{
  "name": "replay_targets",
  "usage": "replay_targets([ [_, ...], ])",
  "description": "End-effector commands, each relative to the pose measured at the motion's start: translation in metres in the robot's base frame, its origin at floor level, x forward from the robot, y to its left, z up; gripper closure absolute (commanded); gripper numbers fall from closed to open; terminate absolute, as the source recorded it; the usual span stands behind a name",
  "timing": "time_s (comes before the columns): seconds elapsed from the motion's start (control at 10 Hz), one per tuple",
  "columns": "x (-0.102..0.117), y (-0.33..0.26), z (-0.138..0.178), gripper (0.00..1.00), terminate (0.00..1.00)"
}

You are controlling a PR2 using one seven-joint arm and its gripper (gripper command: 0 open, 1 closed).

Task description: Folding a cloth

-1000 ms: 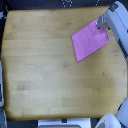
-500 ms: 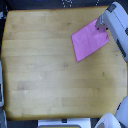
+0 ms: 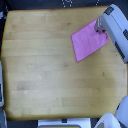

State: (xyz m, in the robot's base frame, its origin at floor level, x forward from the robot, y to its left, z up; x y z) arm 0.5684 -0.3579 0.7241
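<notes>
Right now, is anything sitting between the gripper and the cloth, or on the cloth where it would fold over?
Nothing visible. The gripper is already at the far corner of the cloth, which lies flat on the table with nothing on it.

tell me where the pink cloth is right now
In the exterior view the cloth lies flat on the wooden table, toward the view's upper right, with the gripper at its top right corner.

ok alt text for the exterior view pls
A pink cloth lies flat on a wooden table near the view's upper right, with the robot's gripper at its far corner. Whether the gripper is closed is unclear.
</notes>
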Motion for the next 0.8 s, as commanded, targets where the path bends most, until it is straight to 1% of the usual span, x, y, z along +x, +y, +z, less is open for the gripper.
replay_targets([
  [0.0, 0.001, 0.003, -0.003, 1.00, 0.00],
  [0.4, 0.007, 0.009, 0.006, 1.00, 0.00],
  [0.6, 0.010, 0.012, 0.015, 1.00, 0.00],
  [0.7, 0.013, 0.020, 0.029, 1.00, 0.00],
])
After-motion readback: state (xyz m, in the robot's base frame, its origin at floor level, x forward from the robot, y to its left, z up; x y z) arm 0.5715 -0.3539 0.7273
